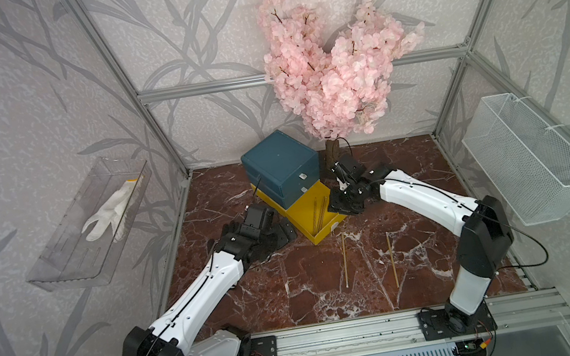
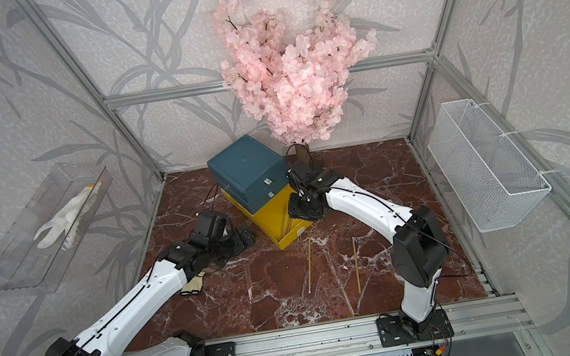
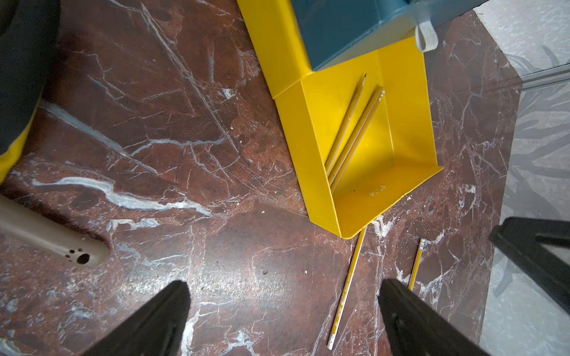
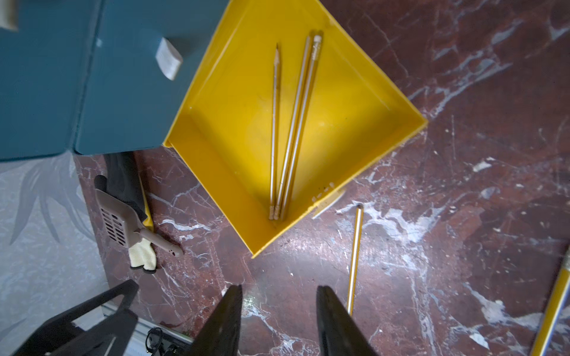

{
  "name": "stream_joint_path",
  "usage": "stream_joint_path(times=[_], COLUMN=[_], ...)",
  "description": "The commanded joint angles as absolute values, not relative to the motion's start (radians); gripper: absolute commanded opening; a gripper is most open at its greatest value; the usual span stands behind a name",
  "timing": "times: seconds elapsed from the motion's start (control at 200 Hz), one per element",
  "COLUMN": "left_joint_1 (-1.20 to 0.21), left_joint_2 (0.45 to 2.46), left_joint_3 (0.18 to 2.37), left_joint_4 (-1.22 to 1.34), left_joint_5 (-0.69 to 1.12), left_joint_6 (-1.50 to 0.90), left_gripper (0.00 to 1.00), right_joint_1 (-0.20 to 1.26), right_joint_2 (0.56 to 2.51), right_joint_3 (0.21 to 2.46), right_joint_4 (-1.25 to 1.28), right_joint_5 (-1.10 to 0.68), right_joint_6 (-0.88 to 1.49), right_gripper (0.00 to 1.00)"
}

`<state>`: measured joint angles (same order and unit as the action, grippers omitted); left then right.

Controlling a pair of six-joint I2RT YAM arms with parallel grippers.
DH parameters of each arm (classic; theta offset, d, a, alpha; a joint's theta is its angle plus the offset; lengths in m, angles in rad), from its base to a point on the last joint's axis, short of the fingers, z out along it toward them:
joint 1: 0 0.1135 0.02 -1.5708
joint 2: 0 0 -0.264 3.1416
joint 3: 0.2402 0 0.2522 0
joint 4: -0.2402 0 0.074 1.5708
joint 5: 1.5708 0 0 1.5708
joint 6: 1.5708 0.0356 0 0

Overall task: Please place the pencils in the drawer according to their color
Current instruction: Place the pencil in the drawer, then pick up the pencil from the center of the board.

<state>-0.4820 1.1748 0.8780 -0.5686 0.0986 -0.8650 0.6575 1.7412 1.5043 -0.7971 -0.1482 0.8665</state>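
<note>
R gripper point(image 4: 279, 289) is hanging w/ jaws spread partway, a clear gap between them and nothing in it. It is hovering over the tabletop just in front of the yellow drawer point(image 4: 370, 123), touching nothing. L gripper point(image 3: 285, 283) is showing jaws spread wide, also empty, above bare marble.

Counts:
- 1 teal chest point(image 1: 279, 164) is standing at the back of the table, beside the pink blossom tree point(image 1: 328, 65).
- It is carrying 3 drawers. The 2 teal ones are sitting shut, each w/ a white pull tab point(image 1: 302, 176). The yellow bottom one is standing pulled out.
- 5 pencils are showing, all yellow.
- 3 pencils in the drawer point(image 4: 299, 126) are lying lengthwise. 2 are side by side and touching, the 3rd is fanning slightly apart, w/ their ends meeting near the front wall.
- 2 are lying on the table in both top views, roughly parallel and apart. The nearer pencil point(image 1: 344, 260) is ending just beside the drawer's front corner. The farther pencil point(image 1: 392, 260) is lying closer to the R arm.
- 1 brown slotted scoop point(image 4: 120, 215) and 1 dark glove w/ a pale cuff point(image 4: 142, 255) are lying together by the L arm.
- A white glove point(image 1: 108, 213) is resting in the clear wall tray point(image 1: 70, 264).
- 1 white mesh basket point(image 1: 525, 158) is hanging on the opp. wall.

Hard to see:
- The teal drawers' contents are hidden.
- The L arm is covering the scoop in the top views.
- In the R wrist view the farther pencil is getting cut off at the frame edge.
- The yellow drawer's own tab is only partly peeking out below its front.
</note>
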Motion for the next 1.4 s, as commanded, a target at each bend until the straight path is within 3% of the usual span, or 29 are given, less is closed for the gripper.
stream_joint_path(times=[0.0, 0.305, 0.97, 1.25, 1.395], left_joint_1=[-0.477, -0.477, -0.478, -0.477, -0.477], left_joint_2=[1.170, 1.168, 1.155, 1.140, 1.133], left_joint_3=[0.873, 0.874, 0.825, 0.790, 0.775], left_joint_4=[-0.586, -0.591, -0.554, -0.525, -0.516], left_joint_5=[0.099, 0.101, 0.130, 0.140, 0.142], left_joint_6=[-0.848, -0.848, -0.877, -0.885, -0.885], left_gripper=[1.00, 1.00, 1.00, 1.00, 1.00], right_joint_1=[0.690, 0.762, 0.828, 0.848, 0.849], right_joint_2=[1.711, 1.672, 1.877, 1.957, 1.980], right_joint_3=[1.413, 1.225, 1.269, 1.302, 1.293], right_joint_4=[-0.791, -0.770, -0.815, -0.847, -0.853], right_joint_5=[-0.099, -0.047, -0.027, -0.018, -0.030], right_joint_6=[0.884, 0.917, 0.872, 0.857, 0.862], right_gripper=[0.43, 0.43, 0.42, 0.33, 0.23])
